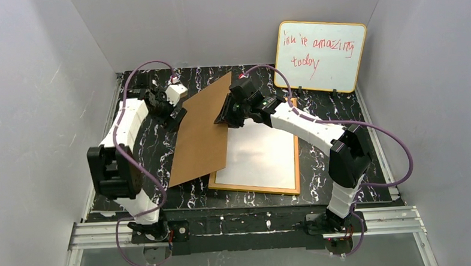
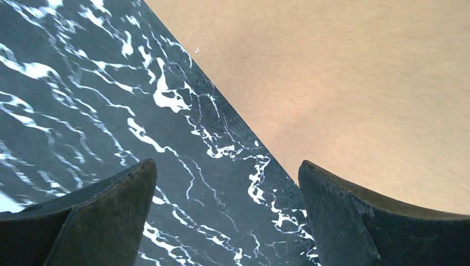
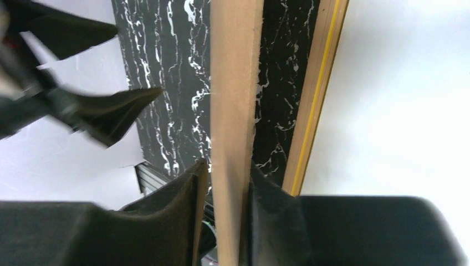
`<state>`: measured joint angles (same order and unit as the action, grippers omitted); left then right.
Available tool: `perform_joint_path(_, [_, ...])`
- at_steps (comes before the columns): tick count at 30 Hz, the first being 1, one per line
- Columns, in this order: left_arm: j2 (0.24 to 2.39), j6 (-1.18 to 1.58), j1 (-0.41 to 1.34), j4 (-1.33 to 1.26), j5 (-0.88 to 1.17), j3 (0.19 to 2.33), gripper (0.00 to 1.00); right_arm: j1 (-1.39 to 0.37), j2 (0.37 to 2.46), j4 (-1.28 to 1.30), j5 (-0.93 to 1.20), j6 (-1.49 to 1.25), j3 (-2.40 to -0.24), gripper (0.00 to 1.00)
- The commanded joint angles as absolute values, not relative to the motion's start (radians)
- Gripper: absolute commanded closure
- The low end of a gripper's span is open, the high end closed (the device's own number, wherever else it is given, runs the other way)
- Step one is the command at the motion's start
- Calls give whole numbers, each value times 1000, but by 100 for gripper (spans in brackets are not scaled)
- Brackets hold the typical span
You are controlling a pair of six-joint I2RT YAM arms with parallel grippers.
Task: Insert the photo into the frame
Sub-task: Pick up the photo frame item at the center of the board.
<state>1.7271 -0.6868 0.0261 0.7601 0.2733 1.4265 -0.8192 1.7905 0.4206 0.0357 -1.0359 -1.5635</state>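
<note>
**Marbled black desk: board pinched, photo lying in frame**

Grey walls enclose the desk, with a whiteboard propped at upper right. At centre of the overhead view the frame lies back up, and the photo lies white side up inside its orange rim. A brown backing board overlaps their left part. The right hand clamps that board's upper right edge. The left hand, jaws spread wide, holds nothing beside its left edge.

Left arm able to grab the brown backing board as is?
Probably yes. The left gripper is open right beside the left edge of the backing board, nothing between them. That edge seems to sit low on the table, so pinching may be awkward; the right gripper clamps the opposite edge.
</note>
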Motion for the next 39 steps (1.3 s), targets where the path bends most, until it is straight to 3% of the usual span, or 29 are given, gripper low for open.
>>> perform_joint_path(1, [1579,-819,34,866,387,1396,2,-816,1736,413,8,-1023,-1561,72])
perform_joint_path(4, [1473,-874,38,917,452,1337,2,-815,1738,402,17,-1033,-1550,93])
perform_joint_path(7, [1325,-983,47,974,529,1253,2,-813,1766,430,25,-1054,-1583,99])
perform_joint_path(12, [1061,-1199,57,1039,635,1145,2,-800,1794,440,50,-1152,-1667,99])
perform_joint_path(19, [773,-1425,57,1057,622,1030,2,-759,1796,301,173,-1387,-1672,99])
perform_joint_path(28, [712,-1458,58,1019,637,1009,4,-723,1718,144,282,-1507,-1532,99])
perform_joint_path(39, [671,-1339,57,836,585,937,17,-720,1671,-91,401,-1667,-1367,99])
